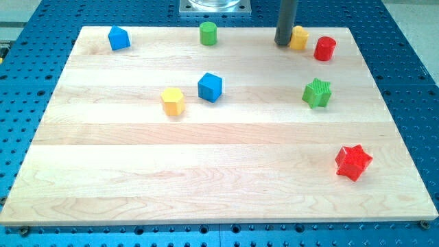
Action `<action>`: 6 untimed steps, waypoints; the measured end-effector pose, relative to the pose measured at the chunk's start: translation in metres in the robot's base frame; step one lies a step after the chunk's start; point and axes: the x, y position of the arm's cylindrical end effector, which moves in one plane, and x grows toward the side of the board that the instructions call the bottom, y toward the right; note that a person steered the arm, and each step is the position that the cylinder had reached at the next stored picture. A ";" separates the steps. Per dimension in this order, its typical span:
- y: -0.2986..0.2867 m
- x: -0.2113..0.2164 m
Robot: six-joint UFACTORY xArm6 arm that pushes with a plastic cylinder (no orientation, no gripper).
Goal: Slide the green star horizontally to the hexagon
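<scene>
- The bench (pixel 219 185) is a pale wooden board with visible grain strips, lying on a blue perforated base plate (pixel 27 62); a metal mount (pixel 215 7) peeks in at the view's top edge.
- The green star (pixel 317 93) sits on the view's right half, ridged on top, clear of every other block.
- The yellow hexagon (pixel 173 101) rests left of centre, roughly level with the star, and a blue cube (pixel 210 87) is just beside it on its right.
- The tool is a plain dark rod with no jaws, so nothing is grasped; the tip (pixel 282 44) stands at the view's top, touching or almost touching a yellow block (pixel 299 38), well above the star.
- A red cylinder (pixel 324 49) is just right of that yellow block.
- A green cylinder (pixel 208 33) and a blue block (pixel 119 38) line the top edge; a red star (pixel 353 162) lies bottom right.
</scene>
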 end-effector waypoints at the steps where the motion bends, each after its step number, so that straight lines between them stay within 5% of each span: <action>1: 0.009 -0.003; 3: 0.040 0.084; 6: 0.150 0.103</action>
